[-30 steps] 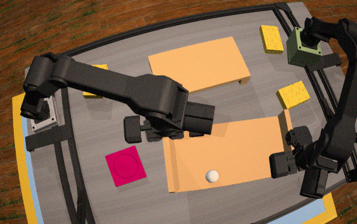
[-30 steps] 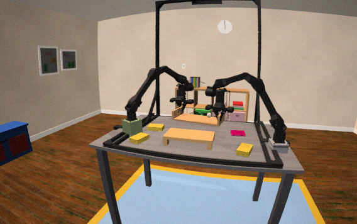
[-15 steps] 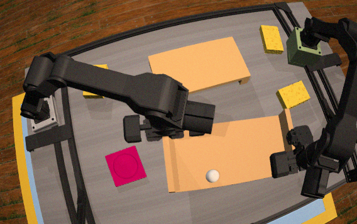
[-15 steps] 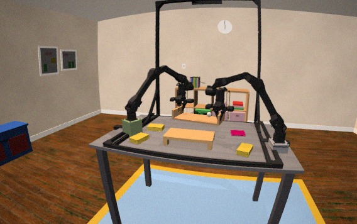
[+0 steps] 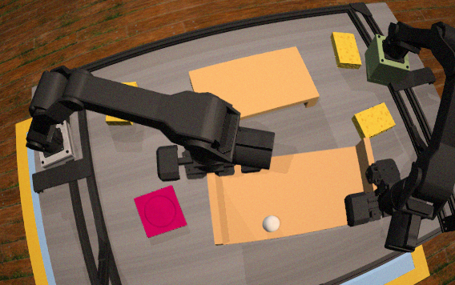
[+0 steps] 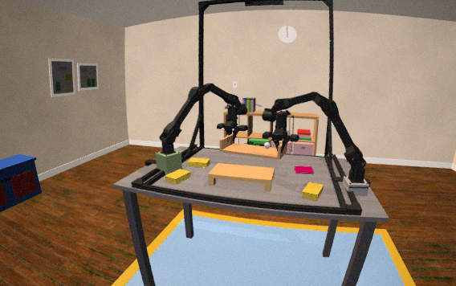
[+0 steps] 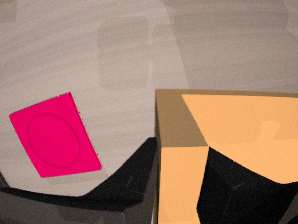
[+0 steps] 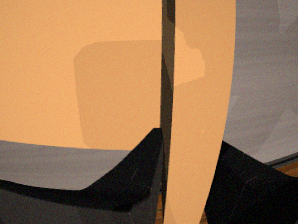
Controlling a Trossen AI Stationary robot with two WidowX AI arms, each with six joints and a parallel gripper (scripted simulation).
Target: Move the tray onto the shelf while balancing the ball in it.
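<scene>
Right now, our left claw [image 5: 212, 170] [image 6: 281, 145] [image 7: 170, 144] and right claw [image 5: 370, 192] [image 6: 230, 136] [image 8: 176, 136] each grasp an end wall of the orange wooden tray [image 5: 288, 188] [image 6: 250, 151] [image 7: 245, 120] [image 8: 120, 100], lower centre-right in the top view; its white round ball [image 5: 271, 223] [image 6: 266, 145] sits near the bottom edge, the low orange wooden shelf [image 5: 256, 80] [image 6: 241, 172] apart above.

Yellow sponges [image 5: 346, 50] [image 6: 198, 162] and magenta square [image 5: 160, 211] [image 6: 303, 169] [image 7: 56, 136].

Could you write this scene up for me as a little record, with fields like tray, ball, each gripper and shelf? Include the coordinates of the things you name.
tray: wooden, two end walls [image 5: 280, 188] [image 6: 250, 150] [image 7: 240, 120] [image 8: 120, 100], held between the arms
ball: white [image 5: 271, 223] [image 6: 266, 145], on the tray
left gripper [image 7: 170, 144]: shut on one end wall
right gripper [image 8: 176, 136]: shut on the other
shelf: low, wooden [image 5: 256, 80] [image 6: 241, 172], bearing nothing
sponges: three, yellow [image 5: 346, 50] [image 6: 177, 176]
</scene>
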